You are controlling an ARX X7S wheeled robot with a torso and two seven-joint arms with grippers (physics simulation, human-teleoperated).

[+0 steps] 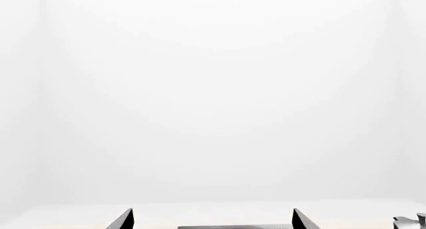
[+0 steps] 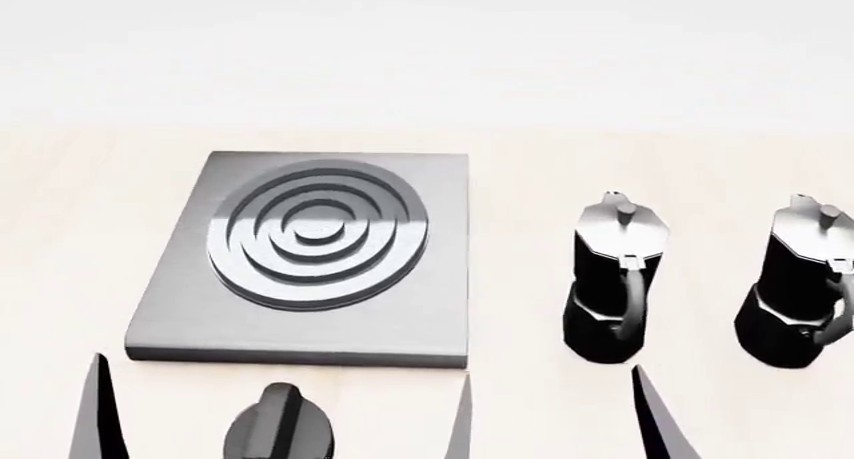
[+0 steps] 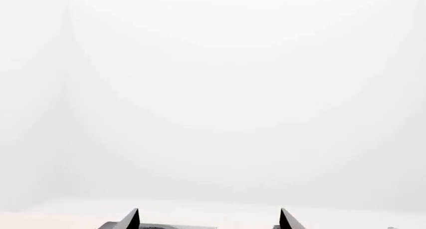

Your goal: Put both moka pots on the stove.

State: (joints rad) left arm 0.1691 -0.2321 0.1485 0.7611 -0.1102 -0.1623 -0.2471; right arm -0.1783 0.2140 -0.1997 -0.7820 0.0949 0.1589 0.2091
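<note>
Both pots (image 2: 614,279) (image 2: 805,284) are left on the tabletop's right side, off the stove (image 2: 314,259). Both claws (image 2: 274,419) (image 2: 747,429) are held apart, empty. The nearer pot is best gripped upright.

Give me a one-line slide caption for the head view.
Two moka pots stand right of the empty stove, a black knob in front.

My head camera looks down and forward at the stove (image 2: 320,269) from close. Both my wrist cameras face level toward the white wall, sharing with it only the stove's edge and the pots' tops.
</note>
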